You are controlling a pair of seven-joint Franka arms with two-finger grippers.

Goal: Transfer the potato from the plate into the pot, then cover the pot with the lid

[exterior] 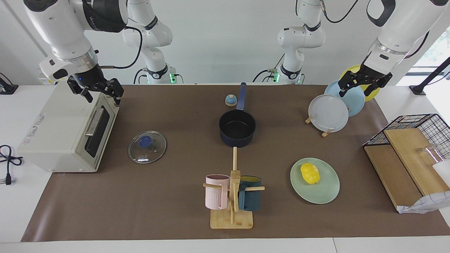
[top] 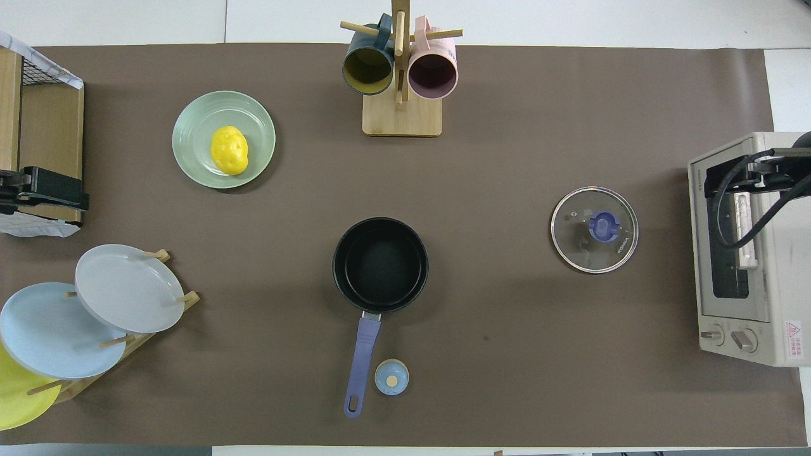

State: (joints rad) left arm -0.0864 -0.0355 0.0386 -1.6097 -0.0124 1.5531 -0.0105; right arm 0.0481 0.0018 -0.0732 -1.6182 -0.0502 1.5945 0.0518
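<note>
The yellow potato [exterior: 309, 173] [top: 229, 149] lies on the mint-green plate [exterior: 323, 195] [top: 193, 123], toward the left arm's end and farther from the robots than the pot. The navy pot [exterior: 237, 128] [top: 380, 265] stands empty mid-table, its handle pointing at the robots. The glass lid [exterior: 147, 147] [top: 594, 229] lies flat beside the toaster oven. My left gripper [exterior: 355, 89] [top: 51, 190] hangs open and empty near the upright plates. My right gripper [exterior: 102, 95] [top: 747, 177] hangs open and empty over the toaster oven. Both arms wait.
A toaster oven [exterior: 63, 133] [top: 747, 253] stands at the right arm's end. A rack of upright plates [exterior: 328, 113] [top: 127, 288] and a wire basket with boards [exterior: 415, 140] stand at the left arm's end. A mug tree [exterior: 232, 196] [top: 400, 76] stands farther out than the pot. A small bell [exterior: 230, 100] [top: 391, 377] sits beside the pot's handle.
</note>
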